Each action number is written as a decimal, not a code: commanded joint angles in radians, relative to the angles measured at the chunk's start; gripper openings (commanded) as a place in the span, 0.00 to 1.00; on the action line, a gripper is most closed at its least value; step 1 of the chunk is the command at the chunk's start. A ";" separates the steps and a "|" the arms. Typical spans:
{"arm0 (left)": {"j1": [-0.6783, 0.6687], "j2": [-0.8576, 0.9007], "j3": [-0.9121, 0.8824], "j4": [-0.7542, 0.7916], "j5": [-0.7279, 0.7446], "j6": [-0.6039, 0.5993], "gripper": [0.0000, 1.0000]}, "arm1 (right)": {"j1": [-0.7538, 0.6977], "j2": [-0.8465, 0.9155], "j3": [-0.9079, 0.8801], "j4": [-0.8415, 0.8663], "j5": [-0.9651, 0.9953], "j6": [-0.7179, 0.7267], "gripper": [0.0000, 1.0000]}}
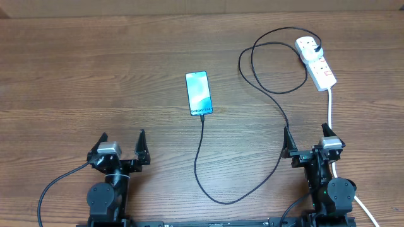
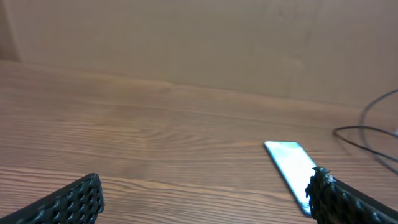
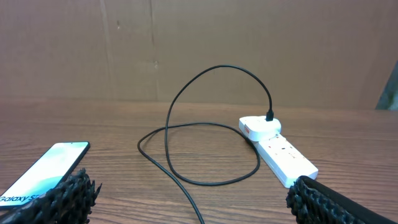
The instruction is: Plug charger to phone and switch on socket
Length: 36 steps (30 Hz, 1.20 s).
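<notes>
A wooden tabletop fills the overhead view. At its near edge sit the two arms, well apart.

The left end effector has its fingers spread wide over bare wood and holds nothing. The right end effector is spread just as wide and also holds nothing. The charger passes just beside its left finger; whether they touch cannot be told.

The socket lies flat at the far right, set at a slant. Its white cord runs back toward the right arm. The position of its switches cannot be made out.

The phone lies face up near the middle of the tabletop with its screen lit. It is well apart from the socket and from both end effectors.

The charger leaves the phone's near short edge and sags in a deep curve toward the arms. It climbs past the right arm, loops once beside the socket, and ends there. Its plug sits in the socket's far outlet. Its tip meets the phone's near edge.
</notes>
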 commanded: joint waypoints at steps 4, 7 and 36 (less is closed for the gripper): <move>0.082 -0.011 -0.004 -0.002 0.020 0.137 1.00 | 0.001 -0.011 -0.011 0.007 0.002 -0.002 1.00; 0.094 -0.011 -0.004 -0.003 0.020 0.175 1.00 | 0.001 -0.011 -0.011 0.007 0.002 -0.002 1.00; 0.103 -0.011 -0.004 -0.004 0.015 0.135 1.00 | 0.001 -0.011 -0.011 0.007 0.002 -0.002 1.00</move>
